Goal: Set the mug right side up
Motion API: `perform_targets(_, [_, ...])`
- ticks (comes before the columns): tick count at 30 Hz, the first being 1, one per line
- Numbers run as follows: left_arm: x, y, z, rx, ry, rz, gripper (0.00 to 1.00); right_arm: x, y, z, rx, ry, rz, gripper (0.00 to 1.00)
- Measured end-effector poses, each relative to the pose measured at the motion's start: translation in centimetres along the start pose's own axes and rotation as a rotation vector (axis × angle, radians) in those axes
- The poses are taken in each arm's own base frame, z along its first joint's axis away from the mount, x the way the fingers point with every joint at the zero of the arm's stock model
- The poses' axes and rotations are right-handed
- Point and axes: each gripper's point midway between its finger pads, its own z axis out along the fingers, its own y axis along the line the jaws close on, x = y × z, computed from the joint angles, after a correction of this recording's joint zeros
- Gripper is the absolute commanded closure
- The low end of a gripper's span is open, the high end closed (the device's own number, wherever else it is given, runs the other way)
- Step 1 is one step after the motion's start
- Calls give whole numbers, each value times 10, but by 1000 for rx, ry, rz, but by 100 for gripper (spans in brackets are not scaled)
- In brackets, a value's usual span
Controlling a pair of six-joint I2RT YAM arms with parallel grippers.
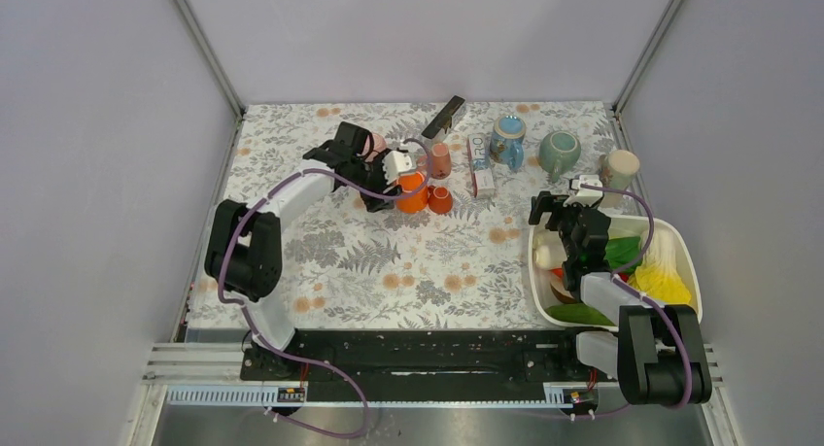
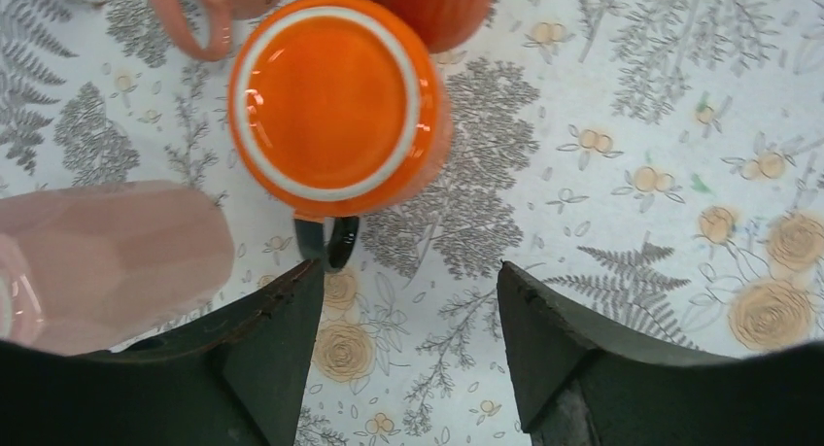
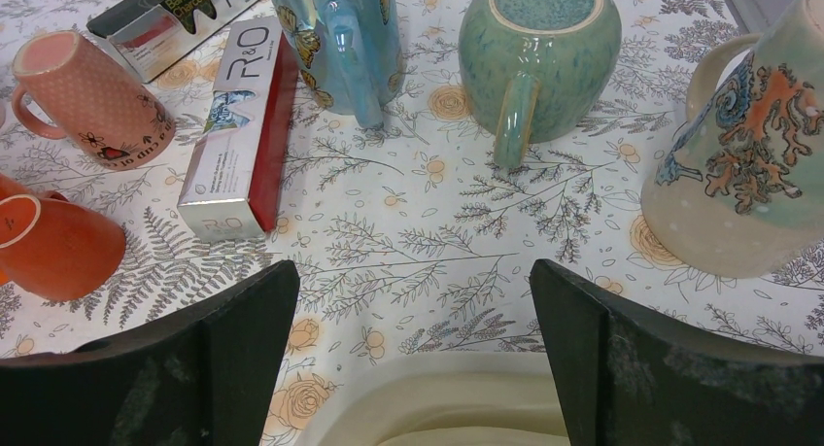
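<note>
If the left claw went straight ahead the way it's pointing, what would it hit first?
Likely the upside-down orange mug, dark handle first, just ahead of the left claw. Depth is unclear; it could touch the tablecloth instead.

Base-up orange mug (image 2: pixel 335 101) beyond end effector (image 2: pixel 410 271)

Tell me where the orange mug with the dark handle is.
In the top view the mug stands upside down on the far half of the table, near its middle, by the left gripper, with an orange cup right of it.
</note>
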Motion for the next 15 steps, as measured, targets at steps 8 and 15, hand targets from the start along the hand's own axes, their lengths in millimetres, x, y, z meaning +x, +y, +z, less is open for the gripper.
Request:
perform_targets(8, [16, 51, 25, -110, 92, -69, 43, -1, 0, 0, 0, -1, 0, 1])
perform_targets(15, [42, 57, 43, -114, 179, -55, 55, -1, 0, 0, 0, -2, 0, 1])
